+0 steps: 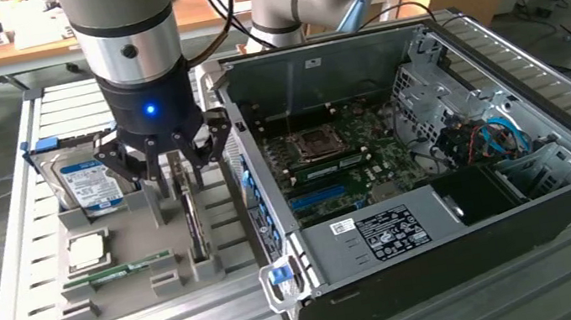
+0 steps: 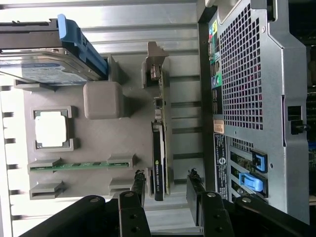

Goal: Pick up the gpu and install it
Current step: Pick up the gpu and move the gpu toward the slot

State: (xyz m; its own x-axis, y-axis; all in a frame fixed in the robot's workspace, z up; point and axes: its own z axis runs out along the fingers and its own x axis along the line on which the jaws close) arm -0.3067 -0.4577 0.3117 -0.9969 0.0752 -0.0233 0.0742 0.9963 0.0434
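When read from the exterior view's left, begins with the hard drive, silver with a blue-white label, standing on edge at the far left of the grey holder. Continues nearer with a processor chip lying flat in its pocket, then a narrow green RAM stick seated in a slot. Proceeds right to the gripper, hanging over the holder with fingers spread apart, one on each side of the gpu, not clamped on it. Stands on edge in the holder's right-hand slot, black cooler facing left, silver bracket at the far end. Ends at right with the open computer case, just beside the holder, motherboard exposed.
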